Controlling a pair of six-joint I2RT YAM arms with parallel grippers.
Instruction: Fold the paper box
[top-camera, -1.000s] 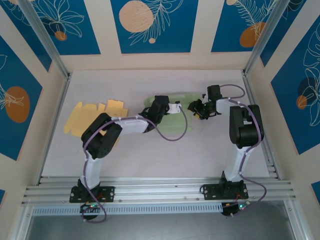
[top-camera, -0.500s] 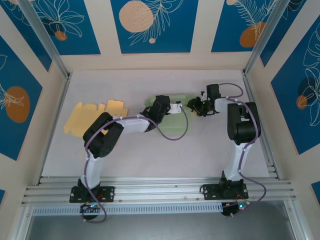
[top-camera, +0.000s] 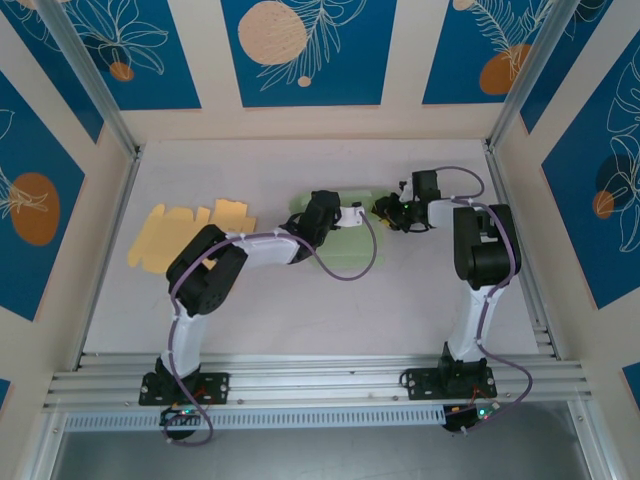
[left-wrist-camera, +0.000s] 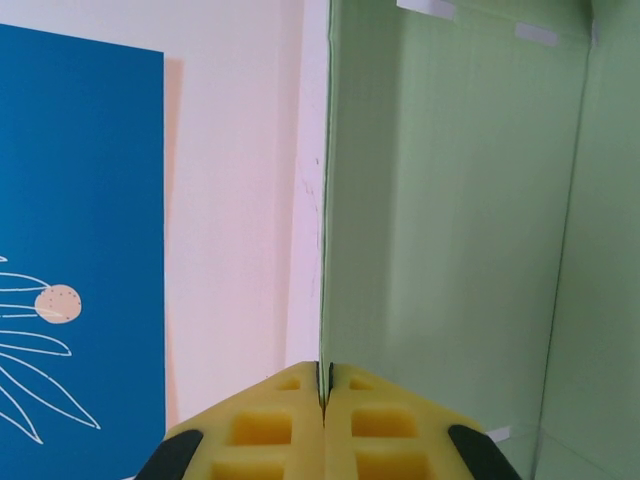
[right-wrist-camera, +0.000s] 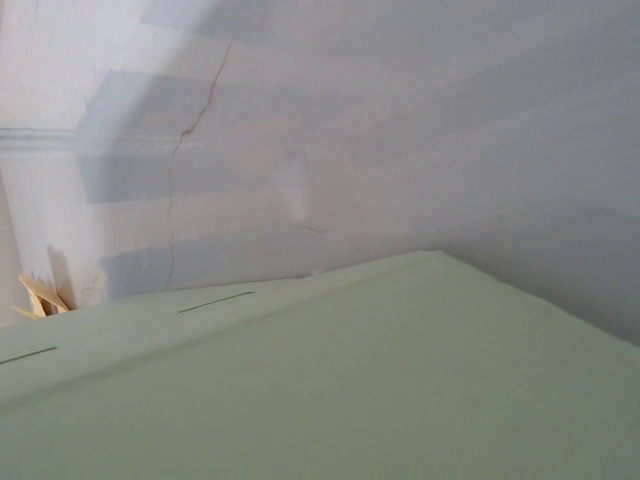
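- Left gripper (left-wrist-camera: 325, 398) pressed together, pinching an upright panel edge of the green paper box (top-camera: 345, 248); box sits mid-table (top-camera: 300, 310)
- Right gripper (top-camera: 389, 211) at the box's right edge; jaw spread: cannot tell
- Yellow box blank (top-camera: 180, 235) lies flat, far left

Paper box (top-camera: 345, 243) lies at the table (top-camera: 300, 310) centre; cardboard sheet (top-camera: 165, 240) lies well left.

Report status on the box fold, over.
Left tool shut on green box panel edge. Right tool at box's right end, grip unclear. Yellow sheet flat at far left, not in the way.
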